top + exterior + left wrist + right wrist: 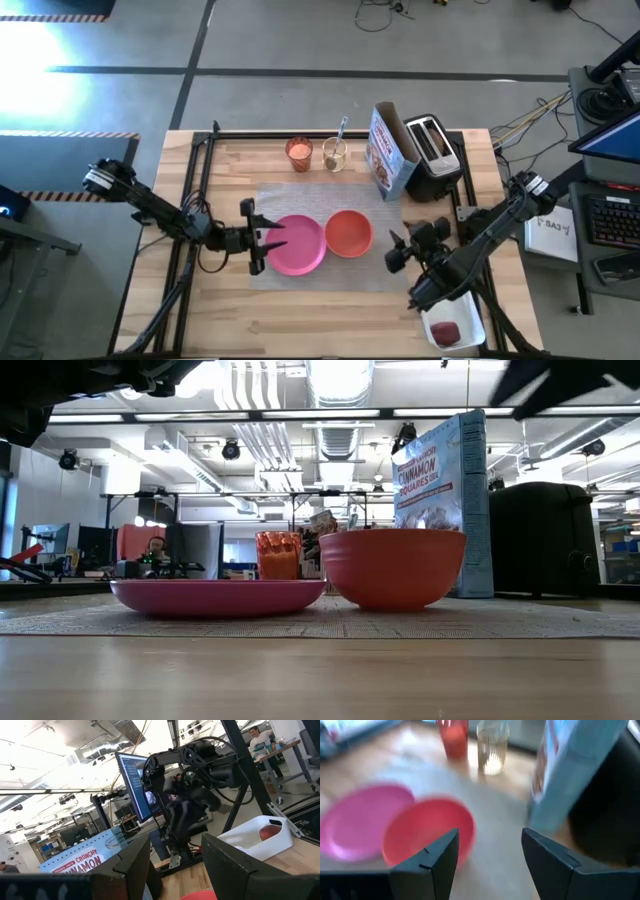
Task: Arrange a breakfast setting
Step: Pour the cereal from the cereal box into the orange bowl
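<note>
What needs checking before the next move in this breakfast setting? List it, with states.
1. Pink plate on the grey mat: ok.
2. Orange-red bowl on the mat beside the plate: ok.
3. Left end effector open and empty, at the plate's left edge: ok.
4. Right end effector open and empty, right of the bowl: ok.
5. Red apple moved to the setting: not ok, it sits in the white tray.
6. Toast slice located: cannot tell.
</note>
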Robot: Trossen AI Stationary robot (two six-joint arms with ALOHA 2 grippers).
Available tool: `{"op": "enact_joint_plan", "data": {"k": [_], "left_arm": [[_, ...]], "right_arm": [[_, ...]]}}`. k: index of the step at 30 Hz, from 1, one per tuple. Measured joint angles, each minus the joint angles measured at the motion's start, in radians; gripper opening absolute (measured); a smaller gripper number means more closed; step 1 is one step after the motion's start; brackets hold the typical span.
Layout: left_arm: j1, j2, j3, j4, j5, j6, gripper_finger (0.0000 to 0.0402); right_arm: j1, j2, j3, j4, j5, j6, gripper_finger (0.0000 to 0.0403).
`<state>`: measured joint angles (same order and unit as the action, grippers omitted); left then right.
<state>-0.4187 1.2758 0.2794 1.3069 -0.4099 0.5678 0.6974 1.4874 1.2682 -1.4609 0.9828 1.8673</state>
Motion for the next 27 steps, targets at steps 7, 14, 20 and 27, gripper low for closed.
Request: {"op": "enact_joint_plan", "data": {"k": [7,14,20,27], "left_arm": [[0.000,0.000,0.000,0.000,0.000,0.000,0.0162],[0.000,0.000,0.000,0.000,0.000,0.000,0.0162],[0.000,0.000,0.000,0.000,0.000,0.000,0.0162],[0.000,0.000,0.000,0.000,0.000,0.000,0.0162]], "right_arm": [[-0.107,-0.053,-0.011,-0.091,0.059,0.010,0.0205],[-0.176,-0.145,-0.019,-0.096,0.069,-0.137,0.0205],[-0.191,-0.173,-0.019,-0.086,0.065,-0.177,0.0205],[-0.222,-0.165,-0.013,-0.071,-0.020,-0.195,0.0206]]}}
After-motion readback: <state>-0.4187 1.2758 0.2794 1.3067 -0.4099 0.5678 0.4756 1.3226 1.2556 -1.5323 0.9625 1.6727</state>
